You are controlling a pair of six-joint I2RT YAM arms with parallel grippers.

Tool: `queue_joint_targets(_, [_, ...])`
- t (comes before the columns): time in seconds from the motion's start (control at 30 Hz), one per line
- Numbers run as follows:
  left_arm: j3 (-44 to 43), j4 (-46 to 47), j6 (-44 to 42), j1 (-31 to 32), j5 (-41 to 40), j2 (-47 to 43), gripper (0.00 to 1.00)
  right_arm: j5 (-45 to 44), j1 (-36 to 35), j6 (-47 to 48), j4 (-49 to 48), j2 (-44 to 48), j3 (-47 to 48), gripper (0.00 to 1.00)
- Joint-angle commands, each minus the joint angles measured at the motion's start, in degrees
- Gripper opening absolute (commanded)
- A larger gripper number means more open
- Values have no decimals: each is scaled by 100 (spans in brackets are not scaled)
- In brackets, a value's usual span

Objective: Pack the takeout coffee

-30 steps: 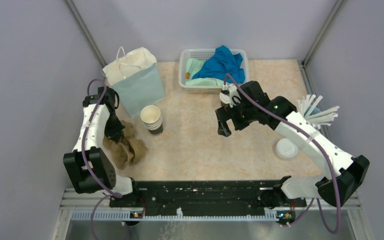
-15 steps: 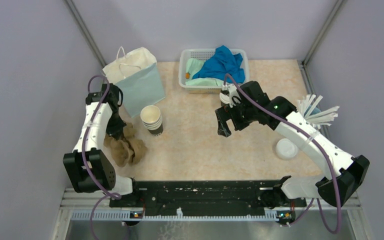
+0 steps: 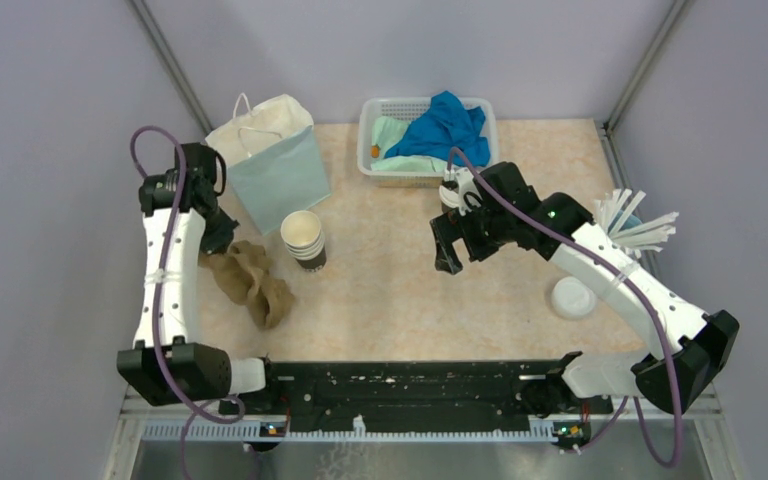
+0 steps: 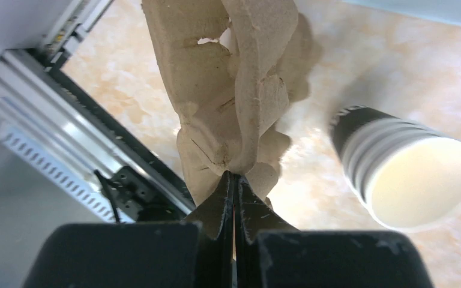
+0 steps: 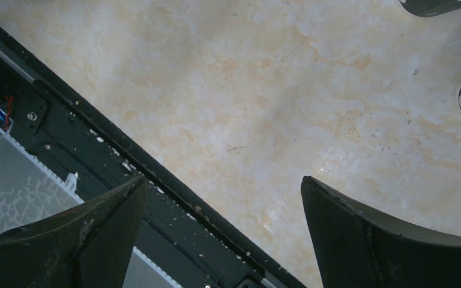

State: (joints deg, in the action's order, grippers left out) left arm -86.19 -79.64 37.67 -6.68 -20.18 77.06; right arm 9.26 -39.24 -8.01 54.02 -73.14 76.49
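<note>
Pulp comes first at the left: the tray (image 4: 240,102) hangs limp and folded from the left gripper (image 4: 234,180), whose jaws are pinched tight on its edge. Just right of it the cups (image 3: 303,238) stand nested in one stack on the table (image 3: 390,290), mouth up, touching nothing. They look light and thin-walled, easy to crush or tip. The ribbed wall below the rim seems the best hold, squeezed gently. Further right, the right gripper (image 3: 447,250) hovers over bare table with jaws spread wide, grasping nothing. Far right lie the lids (image 3: 571,297), likely slick, flexible plastic, best pinched at the rim.
</note>
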Motion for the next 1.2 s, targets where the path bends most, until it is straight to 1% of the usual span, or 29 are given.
queue_joint_targets(0.0, [-476, -148, 540, 5, 870, -600, 0, 211, -43, 22, -130, 92, 214, 99])
queue_joint_targets(0.03, [-483, -153, 663, 6, 1059, -697, 0, 340, -38, 12, -162, 71, 291, 99])
queue_joint_targets(0.13, [-466, -140, 1033, 8, 1549, -932, 0, 1059, -40, -88, -514, 47, 335, 94])
queue_joint_targets(0.23, [-708, -149, 1119, 7, 1758, -1121, 0, 1600, -206, -485, -1313, 97, 202, 92])
queue_joint_targets(0.3, [-896, -155, 1162, 3, 1852, -1249, 0, 1724, -519, -685, -1885, 73, 179, 92])
queue_joint_targets(0.43, [-1162, -139, 1425, 3, 2321, -1435, 0, 1453, -1495, -837, -2952, -52, 81, 92])
queue_joint_targets(0.53, [-1422, -139, 1484, 7, 2668, -1496, 0, 783, -2351, -736, -4098, -96, -283, 91])
queue_joint_targets(0.6, [-1552, -139, 1519, 1, 2848, -1576, 0, 363, -2676, -505, -4937, -86, -631, 89])
queue_joint_targets(0.73, [-1529, -129, 1814, 8, 3248, -1760, 0, 183, -2798, -226, -6761, -85, -1404, 80])
queue_joint_targets(0.8, [-1436, -127, 1880, 4, 3430, -1847, 0, 210, -2828, -85, -7354, -137, -1568, 75])
queue_joint_targets(0.87, [-1435, -131, 1916, 8, 3540, -1909, 0, 109, -2875, 99, -7662, -232, -1569, 73])
queue_joint_targets(1.0, [-1432, -116, 1971, 6, 3702, -1957, 0, -46, -2905, 297, -8255, -394, -1732, 65])
queue_joint_targets(1.1, [-1418, -111, 1993, 1, 3794, -1966, 0, -124, -2928, 252, -8550, -445, -1759, 63])
queue_joint_targets(1.17, [-1418, -97, 2005, 8, 3827, -1961, 0, -123, -3000, 314, -8542, -544, -1664, 61])
